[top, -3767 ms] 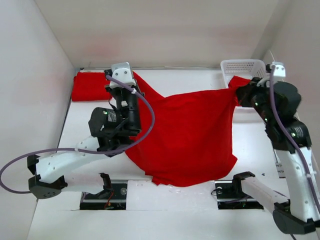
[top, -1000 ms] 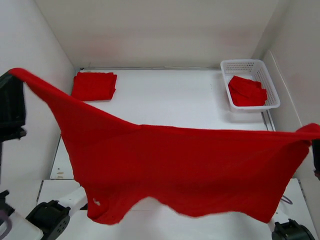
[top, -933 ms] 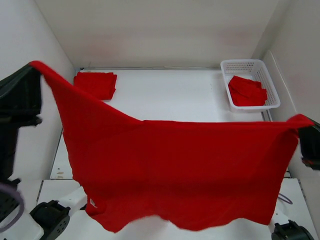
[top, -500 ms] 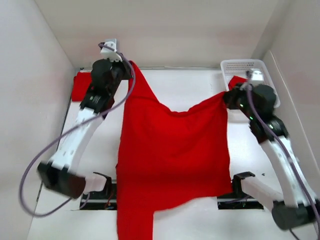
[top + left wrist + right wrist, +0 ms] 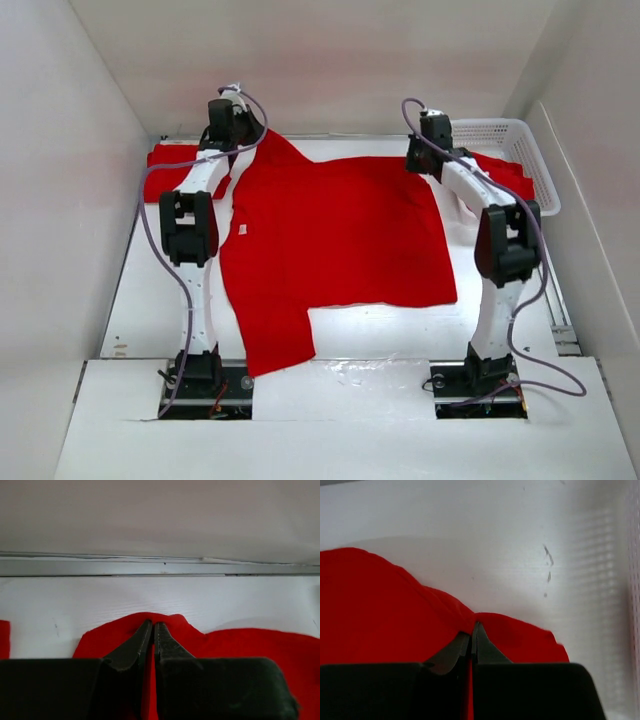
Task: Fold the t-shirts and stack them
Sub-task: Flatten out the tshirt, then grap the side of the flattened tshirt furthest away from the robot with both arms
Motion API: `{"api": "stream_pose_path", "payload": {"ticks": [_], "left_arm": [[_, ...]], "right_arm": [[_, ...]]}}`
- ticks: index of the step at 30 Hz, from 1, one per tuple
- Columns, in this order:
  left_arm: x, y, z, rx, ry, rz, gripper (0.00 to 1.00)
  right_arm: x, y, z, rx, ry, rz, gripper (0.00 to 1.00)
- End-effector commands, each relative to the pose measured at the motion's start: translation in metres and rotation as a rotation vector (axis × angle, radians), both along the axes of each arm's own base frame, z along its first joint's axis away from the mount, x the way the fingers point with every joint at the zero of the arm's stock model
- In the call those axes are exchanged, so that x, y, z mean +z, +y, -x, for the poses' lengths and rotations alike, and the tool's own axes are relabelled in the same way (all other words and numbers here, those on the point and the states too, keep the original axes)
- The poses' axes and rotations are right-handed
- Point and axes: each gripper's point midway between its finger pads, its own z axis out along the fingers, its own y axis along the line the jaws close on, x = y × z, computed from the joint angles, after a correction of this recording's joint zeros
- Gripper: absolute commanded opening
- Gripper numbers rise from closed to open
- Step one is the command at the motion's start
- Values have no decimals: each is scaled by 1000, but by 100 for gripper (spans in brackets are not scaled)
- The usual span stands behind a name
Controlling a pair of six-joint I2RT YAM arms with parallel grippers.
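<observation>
Red t-shirt [image 5: 340, 240] lay spread flat on the white table [image 5: 380, 330], one sleeve hanging toward the near edge. Left gripper [image 5: 153, 625] pinched its far left corner, fingers pressed together on the cloth. Right gripper [image 5: 475, 626] pinched the far right corner, fingers also closed on the fabric. Folded t-shirt [image 5: 160, 180] sat at far left, partly behind the left arm. More red cloth [image 5: 512, 172] lay in the white basket [image 5: 500, 128] at far right.
</observation>
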Motion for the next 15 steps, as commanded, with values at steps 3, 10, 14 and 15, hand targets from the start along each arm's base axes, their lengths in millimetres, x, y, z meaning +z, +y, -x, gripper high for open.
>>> {"api": "stream_pose_path", "payload": {"ticks": [3, 10, 14, 15], "left_arm": [[92, -12, -8, -65, -237, 44, 0], [90, -13, 3, -83, -238, 38, 0], [92, -12, 19, -85, -230, 28, 0], [83, -11, 24, -76, -205, 25, 0]], "right_arm": [[39, -5, -45, -24, -111, 41, 0], [43, -25, -70, -54, -151, 70, 0], [43, -30, -73, -38, -156, 91, 0], [49, -31, -72, -28, -167, 106, 0]]}}
